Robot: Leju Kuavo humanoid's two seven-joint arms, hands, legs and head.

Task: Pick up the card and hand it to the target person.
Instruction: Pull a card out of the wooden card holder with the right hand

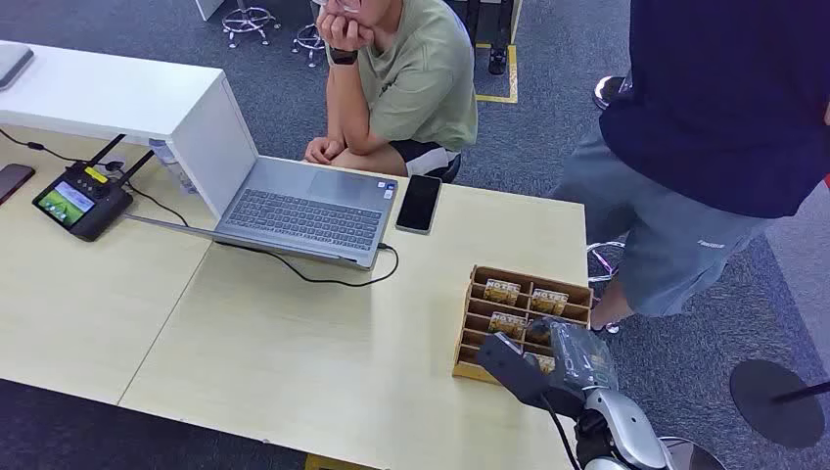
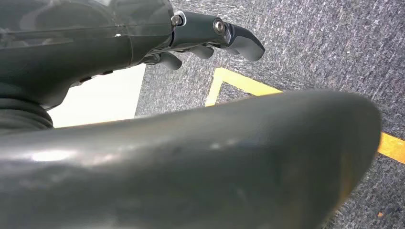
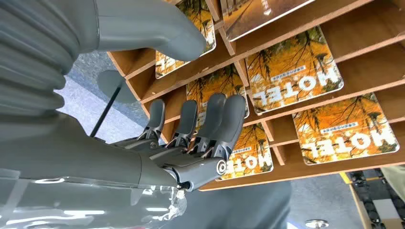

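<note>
A silver-armed humanoid robot's right hand reaches over the near end of a brown wooden slotted card rack standing at the right edge of a pale wood-grain table. In the right wrist view the dark fingers extend side by side against the rack's dividers, the thick grey thumb apart from them, with nothing gripped. Orange autumn-print hotel cards lie in the rack's compartments, one just beside the fingertips. The left hand hangs over grey carpet, its fingers loosely curled and holding nothing. A silver open laptop and a black smartphone sit farther back, where a seated person in a green T-shirt rests chin in hand; a person in a dark blue top and grey shorts stands right of the table.
</note>
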